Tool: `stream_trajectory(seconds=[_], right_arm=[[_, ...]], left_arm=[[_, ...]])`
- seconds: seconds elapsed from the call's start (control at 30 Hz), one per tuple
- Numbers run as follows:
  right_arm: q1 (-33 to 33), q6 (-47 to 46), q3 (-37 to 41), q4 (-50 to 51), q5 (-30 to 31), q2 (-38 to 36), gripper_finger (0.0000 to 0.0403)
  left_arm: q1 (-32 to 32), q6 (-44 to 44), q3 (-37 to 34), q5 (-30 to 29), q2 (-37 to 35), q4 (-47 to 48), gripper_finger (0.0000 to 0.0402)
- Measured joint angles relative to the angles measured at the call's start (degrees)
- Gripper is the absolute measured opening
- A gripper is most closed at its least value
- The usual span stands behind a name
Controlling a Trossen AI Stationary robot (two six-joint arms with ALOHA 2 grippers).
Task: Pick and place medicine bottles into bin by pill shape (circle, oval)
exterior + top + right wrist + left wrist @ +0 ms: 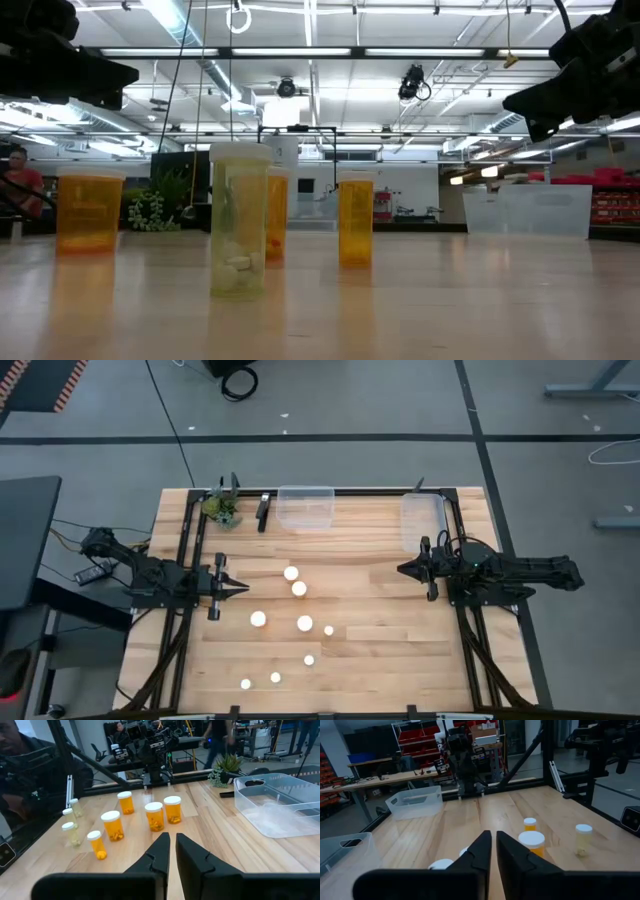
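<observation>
Medicine bottles [299,589] untouched; both grippers' fingers closed, empty.

Two dark arms, one at each side edge of the tabletop [380,650], both reaching inward and facing each other. Left gripper [243,589] level above the wood, pointing toward the middle, fingers [475,852] pressed together with only a thin slit between, nothing held. Right gripper [402,569] opposite, likewise aimed at the centre, fingers [192,852] closed and empty. Well apart from each other. Both seen high up in the low view's corners.
</observation>
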State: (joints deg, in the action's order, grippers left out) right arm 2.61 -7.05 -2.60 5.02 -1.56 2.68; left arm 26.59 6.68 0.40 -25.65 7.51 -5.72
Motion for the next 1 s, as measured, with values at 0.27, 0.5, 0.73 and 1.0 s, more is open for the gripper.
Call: stream_trajectory(seconds=[0.27,0.5,0.73,1.0], right_arm=[[0.00,0.02,0.00,-0.02,0.00,0.02,0.0037],[0.00,0.00,0.01,0.00,0.00,0.00,0.0037],[0.00,0.00,-0.01,0.00,0.00,0.01,0.0037],[0.00,0.01,-0.01,-0.01,0.00,0.00,0.0037]], left_arm=[[0.00,0.00,0.00,-0.02,0.00,-0.02,0.0034],[-0.01,0.00,0.00,0.00,-0.01,-0.01,0.0040],[0.00,0.02,0.00,0.00,-0.01,0.00,0.0031],[-0.02,0.02,0.00,0.00,0.00,-0.01,0.0031]])
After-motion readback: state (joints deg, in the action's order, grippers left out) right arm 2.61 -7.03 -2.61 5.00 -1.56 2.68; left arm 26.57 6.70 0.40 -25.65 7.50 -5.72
